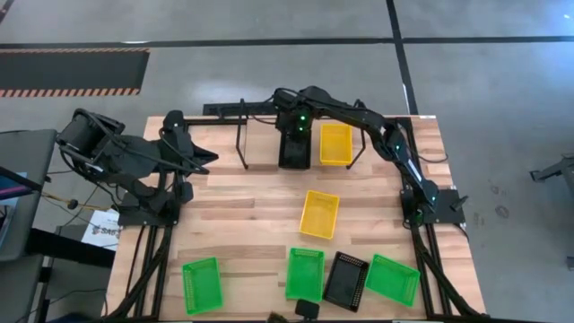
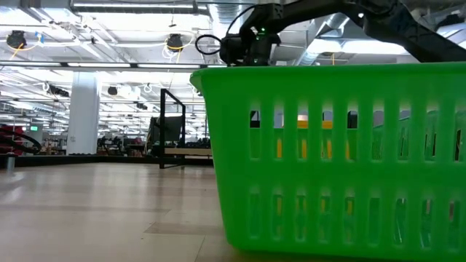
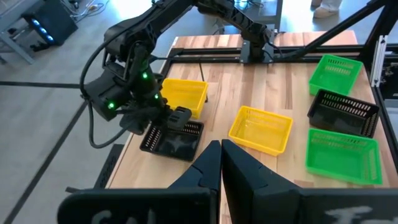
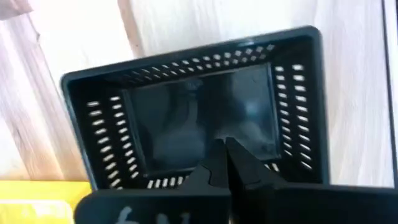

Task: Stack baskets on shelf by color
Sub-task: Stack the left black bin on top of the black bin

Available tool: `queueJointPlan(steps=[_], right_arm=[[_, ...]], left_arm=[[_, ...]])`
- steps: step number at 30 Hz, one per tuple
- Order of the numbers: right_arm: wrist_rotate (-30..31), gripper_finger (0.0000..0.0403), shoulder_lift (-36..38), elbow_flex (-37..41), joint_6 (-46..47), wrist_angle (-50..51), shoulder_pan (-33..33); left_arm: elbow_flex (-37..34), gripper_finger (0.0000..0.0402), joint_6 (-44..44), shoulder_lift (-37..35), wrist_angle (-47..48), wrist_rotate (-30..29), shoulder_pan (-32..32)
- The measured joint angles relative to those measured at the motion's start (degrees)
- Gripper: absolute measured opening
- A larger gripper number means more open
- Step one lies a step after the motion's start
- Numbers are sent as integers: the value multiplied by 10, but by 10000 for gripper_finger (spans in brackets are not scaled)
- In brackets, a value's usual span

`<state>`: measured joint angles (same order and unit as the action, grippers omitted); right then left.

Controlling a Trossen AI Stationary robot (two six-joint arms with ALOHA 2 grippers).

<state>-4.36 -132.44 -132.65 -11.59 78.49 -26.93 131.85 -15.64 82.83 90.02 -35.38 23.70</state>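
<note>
The right gripper, fingers closed and empty, hangs over the black basket on the shelf; the left gripper is closed too.

Very little here can be read. Pale handwritten marks sit on the dark plate across the back of my left hand, and similar pale marks on the plate behind my right hand, but both are cut off at the picture's edge and I cannot make out a single letter. A white printed sheet of paper lies beside the light wooden tabletop near my left arm's base; its dark print is too small to read. Nothing on the plastic mesh baskets carries any label I can see.
</note>
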Motion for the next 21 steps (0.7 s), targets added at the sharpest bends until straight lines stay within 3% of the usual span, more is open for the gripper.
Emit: queueJointPlan(steps=[11,21], right_arm=[[-18,0,0,73,2,-33,-16],[-24,0,0,76,-9,-43,-32]], left_arm=[[0,0,-3,0,0,0,0],[0,0,-6,0,0,0,0]])
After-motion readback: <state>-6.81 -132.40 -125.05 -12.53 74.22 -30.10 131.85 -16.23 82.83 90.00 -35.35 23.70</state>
